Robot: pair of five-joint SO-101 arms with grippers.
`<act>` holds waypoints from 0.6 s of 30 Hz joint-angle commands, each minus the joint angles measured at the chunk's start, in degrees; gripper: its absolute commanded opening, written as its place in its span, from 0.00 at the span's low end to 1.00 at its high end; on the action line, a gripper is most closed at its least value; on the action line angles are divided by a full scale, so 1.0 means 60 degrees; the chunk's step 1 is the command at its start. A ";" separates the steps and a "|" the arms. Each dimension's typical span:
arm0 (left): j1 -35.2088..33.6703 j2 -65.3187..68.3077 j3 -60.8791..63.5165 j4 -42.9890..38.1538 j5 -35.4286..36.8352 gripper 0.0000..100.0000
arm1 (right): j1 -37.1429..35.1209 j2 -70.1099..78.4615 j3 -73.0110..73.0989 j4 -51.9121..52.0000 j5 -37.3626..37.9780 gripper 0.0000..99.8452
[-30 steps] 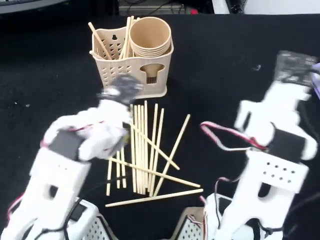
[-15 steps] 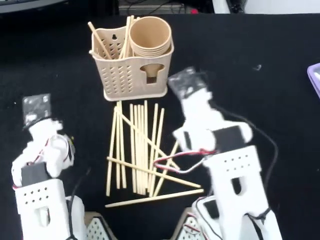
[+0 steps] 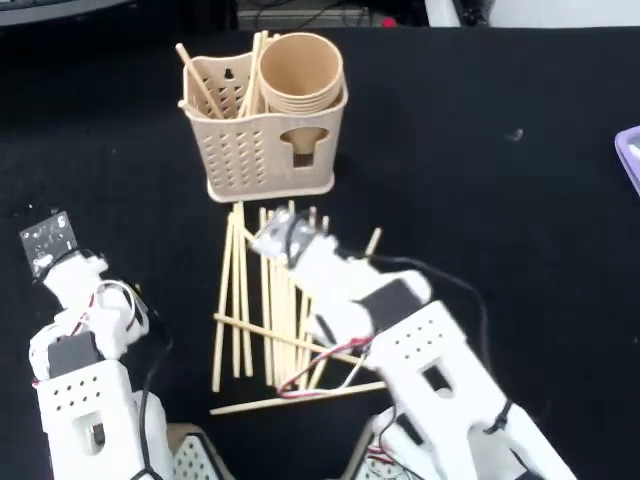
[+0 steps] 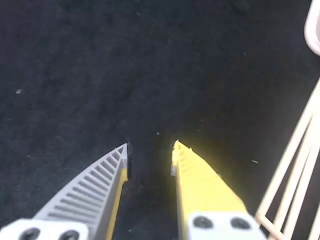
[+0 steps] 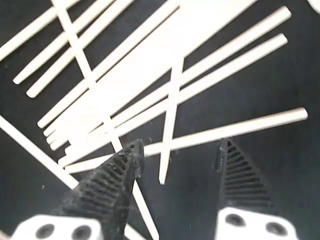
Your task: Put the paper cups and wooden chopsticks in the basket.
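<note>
Spread wide, my right claw (image 5: 181, 145) hangs over the loose pale wooden chopsticks (image 5: 150, 65), the nearest stick (image 5: 250, 126) just beneath my tips and lying almost fingertip to fingertip, not crosswise.

beige perforated basket (image 3: 250, 150), tan paper cups (image 3: 300, 72), pale wooden chopsticks (image 5: 150, 65), black table (image 3: 500, 250).

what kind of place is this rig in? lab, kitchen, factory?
Most likely a lab or workshop bench, not a kitchen: a black cloth-covered table, the left arm and right arm standing at its near edge, and staged props, a basket and loose chopsticks.
</note>
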 commanded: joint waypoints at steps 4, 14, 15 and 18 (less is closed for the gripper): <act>-0.0139 -0.0117 -0.0095 -0.0190 0.0103 0.15 | -0.1582 0.1502 -0.0828 -0.0601 0.0044 0.24; -0.0154 -0.0117 -0.0095 -0.0176 0.0103 0.15 | -0.2051 0.4491 -0.1985 -0.0835 0.0117 0.24; -0.0154 -0.0117 -0.0095 -0.0176 0.0103 0.15 | -0.2051 0.4667 -0.2015 -0.0923 0.0117 0.24; -0.0154 -0.0117 -0.0095 -0.0176 0.0103 0.15 | -0.2037 0.5150 -0.2015 -0.1114 0.0117 0.24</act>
